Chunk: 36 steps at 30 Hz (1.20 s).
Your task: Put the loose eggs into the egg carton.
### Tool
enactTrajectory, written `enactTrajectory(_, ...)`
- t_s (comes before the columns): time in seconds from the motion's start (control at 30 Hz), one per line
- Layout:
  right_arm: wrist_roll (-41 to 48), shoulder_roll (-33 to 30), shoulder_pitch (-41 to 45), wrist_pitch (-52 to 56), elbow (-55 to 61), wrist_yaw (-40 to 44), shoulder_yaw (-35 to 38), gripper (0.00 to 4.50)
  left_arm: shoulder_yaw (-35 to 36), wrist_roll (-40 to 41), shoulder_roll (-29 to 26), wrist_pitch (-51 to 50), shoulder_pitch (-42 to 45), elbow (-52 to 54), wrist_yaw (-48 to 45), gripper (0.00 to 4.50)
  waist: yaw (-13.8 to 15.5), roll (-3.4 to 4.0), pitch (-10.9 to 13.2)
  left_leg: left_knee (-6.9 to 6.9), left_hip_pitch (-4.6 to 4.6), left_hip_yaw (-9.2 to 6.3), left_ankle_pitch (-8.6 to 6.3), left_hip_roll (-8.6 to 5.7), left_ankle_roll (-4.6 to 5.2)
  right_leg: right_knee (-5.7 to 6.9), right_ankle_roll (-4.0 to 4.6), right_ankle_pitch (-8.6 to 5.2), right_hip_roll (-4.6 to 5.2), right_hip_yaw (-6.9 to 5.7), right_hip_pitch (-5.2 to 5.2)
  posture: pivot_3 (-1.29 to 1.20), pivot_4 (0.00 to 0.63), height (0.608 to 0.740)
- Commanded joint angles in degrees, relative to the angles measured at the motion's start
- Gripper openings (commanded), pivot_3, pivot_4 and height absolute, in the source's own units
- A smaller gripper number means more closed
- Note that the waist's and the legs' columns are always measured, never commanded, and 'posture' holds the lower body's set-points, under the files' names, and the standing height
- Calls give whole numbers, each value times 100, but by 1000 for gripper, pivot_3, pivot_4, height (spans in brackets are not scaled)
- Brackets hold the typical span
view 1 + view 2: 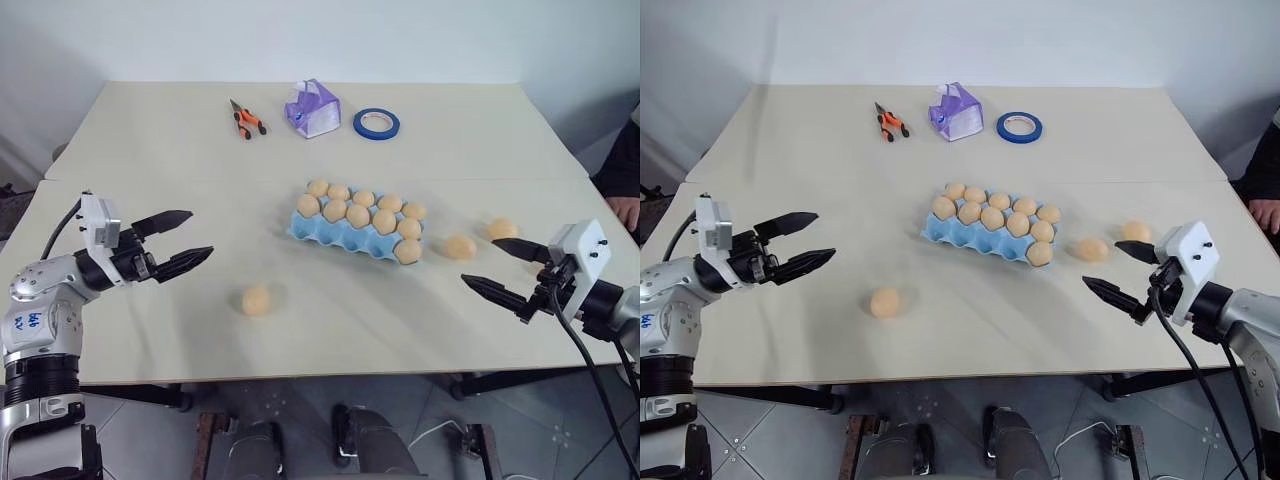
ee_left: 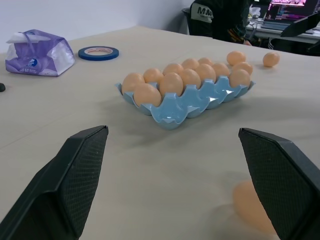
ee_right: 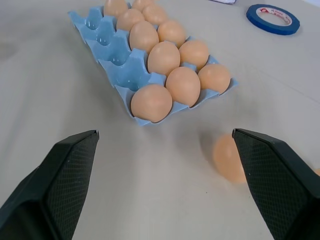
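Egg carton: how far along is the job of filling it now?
Done: most cups of the egg carton already hold eggs, but its near row has empty cups. In hand: nothing. The left gripper and the right gripper hover with jaws open and empty. Left: four loose eggs lie on the table, one by the left gripper and three by the right gripper.

Beige table (image 1: 150, 140), white wall (image 1: 200, 40), tiled floor (image 1: 150, 440).

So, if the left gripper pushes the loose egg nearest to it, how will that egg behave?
The loose egg is smooth and oval, lying free on the flat table, so it will probably roll away in a curve. Its matte shell may grip fairly well, but is likely fragile under hard squeezing.
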<state>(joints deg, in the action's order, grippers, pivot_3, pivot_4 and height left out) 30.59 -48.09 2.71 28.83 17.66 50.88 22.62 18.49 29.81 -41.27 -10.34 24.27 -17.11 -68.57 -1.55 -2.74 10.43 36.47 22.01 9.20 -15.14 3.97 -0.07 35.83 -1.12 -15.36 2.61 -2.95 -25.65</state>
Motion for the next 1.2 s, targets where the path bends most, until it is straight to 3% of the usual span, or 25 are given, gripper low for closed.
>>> enactTrajectory(0.03,15,8,-15,-89,116,-43,65,4500,-21,-82,-42,256,179,2,22,4463,2,0,0,0,0,0,0,0,0,0,0,0,0,0,0,0,150,740)
enactTrajectory(0.47,115,189,-271,94,420,-505,291,4500,-271,-42,2,146,287,86,-140,4463,2,0,0,0,-1,0,1,-1,0,2,0,0,0,1,1,0,150,740)
enactTrajectory(0.83,188,1082,-1831,665,1318,-1820,1624,4500,-1000,-9,423,-69,536,499,-561,4463,26,1,-1,2,1,-9,-1,-6,1,-1,-6,-1,2,1,8,0,150,740)
enactTrajectory(0.97,-126,1526,-1793,480,1094,-2531,1739,4500,-1304,-8,688,-17,643,690,-741,4463,-9,3,-2,3,-1,-8,0,-11,-3,-3,-6,-1,2,9,10,0,150,740)
enactTrajectory(1.2,-383,1760,-1677,157,831,-2963,1783,4500,-1534,111,819,-108,736,912,-1066,4463,-23,10,-3,3,-8,-3,12,-10,5,3,-5,-2,-6,17,11,0,150,740)
